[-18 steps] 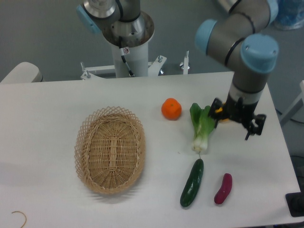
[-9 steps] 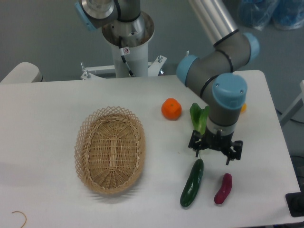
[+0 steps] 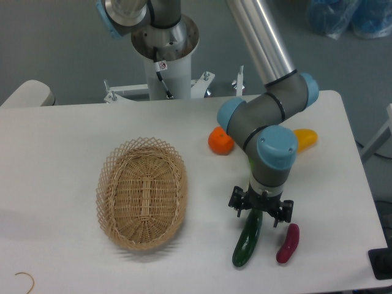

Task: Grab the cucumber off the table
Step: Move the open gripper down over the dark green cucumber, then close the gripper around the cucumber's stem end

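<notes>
cucumber (image 3: 245, 242) is the landmark here: dark green and glossy, it lies on the white bench (image 3: 61, 141) near the front edge, its long axis running slightly tilted from the near end up toward the arm. far to its left, at the front corner of the bench, a thin tan loop of string or wire (image 3: 26, 281) lies flat. nearer, still well left of the cucumber, sits an oval wicker basket (image 3: 142, 193), nothing visible inside it. behind the cucumber and a little left, an orange fruit (image 3: 218, 141) rests on the bench, partly hidden by the arm's elbow joint. directly over the cucumber's far end hangs the tool (image 3: 260, 210), pointing down from the grey and blue wrist; its two black fingers are spread apart, one on either side of the cucumber's upper end, and whether they touch the skin cannot be told. the cucumber lies flat on the bench, not lifted. just right of the cucumber, apart from it, lies a smaller magenta-purple vegetable (image 3: 288, 243). behind and right of the cucumber, past the arm, a yellow-orange object (image 3: 305, 138) peeks out beside the blue joint cap.
</notes>
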### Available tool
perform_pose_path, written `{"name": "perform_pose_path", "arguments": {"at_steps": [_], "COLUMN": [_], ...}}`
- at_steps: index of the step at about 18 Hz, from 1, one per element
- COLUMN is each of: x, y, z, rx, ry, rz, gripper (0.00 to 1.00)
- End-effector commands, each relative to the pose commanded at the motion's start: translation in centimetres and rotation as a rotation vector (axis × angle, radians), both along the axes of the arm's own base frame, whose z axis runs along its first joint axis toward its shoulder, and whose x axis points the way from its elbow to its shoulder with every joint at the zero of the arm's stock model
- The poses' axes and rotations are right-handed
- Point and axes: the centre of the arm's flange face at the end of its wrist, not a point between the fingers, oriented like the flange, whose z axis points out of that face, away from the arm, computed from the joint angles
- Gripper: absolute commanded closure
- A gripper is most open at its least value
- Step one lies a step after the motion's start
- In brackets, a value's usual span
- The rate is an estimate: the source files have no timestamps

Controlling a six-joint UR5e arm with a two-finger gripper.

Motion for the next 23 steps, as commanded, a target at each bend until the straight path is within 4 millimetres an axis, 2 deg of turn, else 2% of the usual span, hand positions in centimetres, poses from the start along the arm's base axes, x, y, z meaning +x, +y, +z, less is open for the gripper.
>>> {"name": "perform_pose_path", "arguments": {"at_steps": [5,6,9,10,18,21,23], "x": [-0.2,-0.2,-0.1,-0.1,-0.1,-0.3,-0.2], "y": [0.0,0.0,-0.1,-0.1,-0.1,-0.3,-0.7], "z": [-0.1,-0.1,-0.2,-0.1,0.6,1.9,3.7], "rx": [-0.036,-0.035,-0.035,-0.035,-0.029,-0.024,-0.030], "ry": [0.044,0.047,0.045,0.046,0.054,0.071,0.100], "rz": [0.004,0.005,0.013,0.013,0.004,0.004,0.002], "gripper": [0.01,0.11,0.56,0.65,0.71,0.71,0.71]}}
